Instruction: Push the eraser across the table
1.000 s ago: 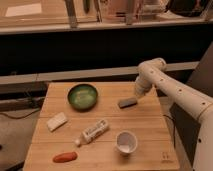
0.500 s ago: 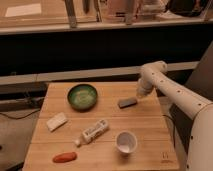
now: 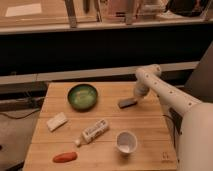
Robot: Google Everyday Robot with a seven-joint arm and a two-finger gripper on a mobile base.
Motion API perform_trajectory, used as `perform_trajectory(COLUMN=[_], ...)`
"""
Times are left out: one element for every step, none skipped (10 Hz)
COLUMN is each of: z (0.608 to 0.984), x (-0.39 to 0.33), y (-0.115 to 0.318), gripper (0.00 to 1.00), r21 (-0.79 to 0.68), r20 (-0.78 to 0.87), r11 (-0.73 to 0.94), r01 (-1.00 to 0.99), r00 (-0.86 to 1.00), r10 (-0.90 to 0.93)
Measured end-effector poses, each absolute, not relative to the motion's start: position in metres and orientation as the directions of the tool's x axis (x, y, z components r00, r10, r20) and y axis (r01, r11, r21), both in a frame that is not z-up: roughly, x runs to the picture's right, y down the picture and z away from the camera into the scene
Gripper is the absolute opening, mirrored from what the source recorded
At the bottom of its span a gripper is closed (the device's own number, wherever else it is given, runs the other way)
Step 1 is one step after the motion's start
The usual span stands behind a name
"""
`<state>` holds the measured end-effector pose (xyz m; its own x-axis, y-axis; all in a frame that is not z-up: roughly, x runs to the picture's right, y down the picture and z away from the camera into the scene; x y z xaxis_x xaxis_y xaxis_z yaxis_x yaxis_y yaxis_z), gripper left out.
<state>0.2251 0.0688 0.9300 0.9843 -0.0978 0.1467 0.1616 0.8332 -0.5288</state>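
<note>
Over the last second the arm had swung down and inward, so that the pincer (image 3: 138,94) now hung low at the counter's (image 3: 150,135) two o'clock edge, just beside the right end of the eraser (image 3: 127,103) where before it had stood higher and a little off. The eraser itself had not visibly shifted; it lay flat toward two o'clock from the counter's middle, at three o'clock from the green bowl (image 3: 82,96) and at twelve o'clock from the white cup (image 3: 126,142). The pincer was clenched; whether it already touched the block could not be told. That closing-in suggested the approach was about done and the push itself not yet begun. A shove toward nine o'clock would send the eraser at the bowl; the tube (image 3: 94,131), the cream block (image 3: 56,121) and the red object (image 3: 65,157) lay well apart toward seven and eight o'clock.
</note>
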Motion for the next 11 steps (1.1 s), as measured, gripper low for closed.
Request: perform_trajectory(z=[0.930, 0.930, 0.929, 0.928, 0.927, 0.925, 0.924, 0.923, 0.923, 0.923, 0.923], x=[0.226, 0.220, 0.208, 0.194, 0.173, 0.157, 0.145, 0.141, 0.142, 0.141, 0.141], y=[0.072, 0.073, 0.075, 0.077, 0.081, 0.085, 0.088, 0.089, 0.089, 0.088, 0.089], gripper=[0.00, 0.00, 0.00, 0.00, 0.00, 0.00, 0.00, 0.00, 0.00, 0.00, 0.00], r21=[-0.533, -0.534, -0.535, -0.535, -0.536, -0.536, -0.536, -0.536, -0.536, -0.535, -0.536], r20=[0.149, 0.155, 0.159, 0.165, 0.176, 0.189, 0.199, 0.203, 0.203, 0.204, 0.205], r11=[0.828, 0.824, 0.821, 0.816, 0.808, 0.798, 0.789, 0.785, 0.785, 0.785, 0.784], r01=[0.173, 0.189, 0.202, 0.218, 0.247, 0.277, 0.302, 0.312, 0.311, 0.312, 0.313], r00=[0.983, 0.980, 0.978, 0.975, 0.968, 0.960, 0.953, 0.950, 0.950, 0.949, 0.949], r10=[-0.109, -0.124, -0.138, -0.152, -0.179, -0.207, -0.230, -0.239, -0.238, -0.238, -0.239])
